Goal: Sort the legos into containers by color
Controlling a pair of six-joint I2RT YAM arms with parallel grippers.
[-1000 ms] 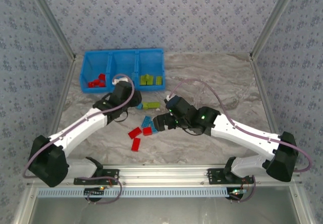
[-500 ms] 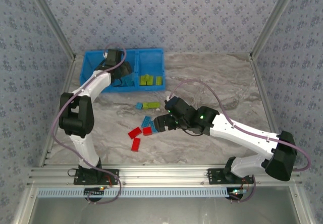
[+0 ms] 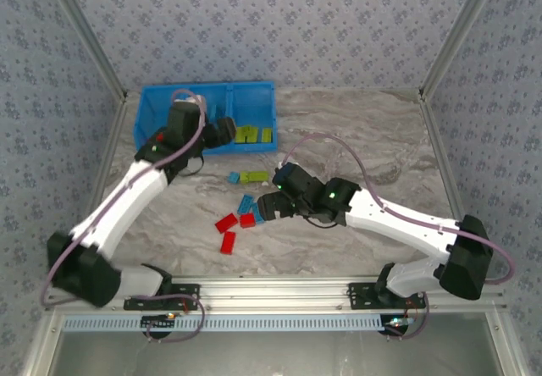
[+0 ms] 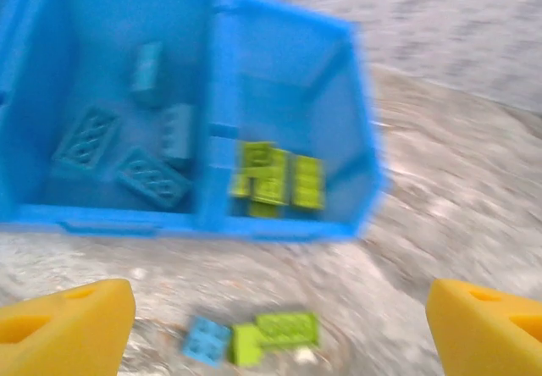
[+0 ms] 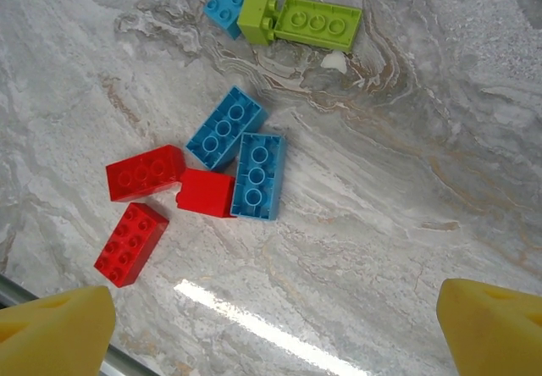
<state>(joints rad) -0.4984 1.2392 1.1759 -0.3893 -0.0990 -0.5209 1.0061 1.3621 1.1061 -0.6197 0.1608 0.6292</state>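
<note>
The left gripper [image 3: 225, 130] hovers over the joined blue containers [image 3: 254, 90] at the far left of the marbled table [image 3: 364, 130], its yellow fingertips [image 4: 63, 325] spread wide and holding nothing. Seen from the left wrist, the middle bin [image 4: 110, 37] holds four light blue bricks [image 4: 152, 177], while the right-hand bin [image 4: 288, 80] holds a cluster of yellow-green bricks [image 4: 275, 177]. Just in front of the tray, a small light blue brick [image 5: 224, 5] lies in a row with a square yellow-green brick [image 5: 256, 16] and a long yellow-green brick [image 5: 318, 22], each touching or nearly touching the next. Nearer the arms, the right gripper [image 3: 268, 206] hangs above the remaining loose legos, its fingers [image 5: 51, 329] likewise wide apart and empty. Below it two larger light blue bricks [image 5: 258, 175] lie side by side, with three red bricks [image 5: 144, 173] on their left. The square red one [image 5: 206, 192] rests against the side of a blue brick.
</note>
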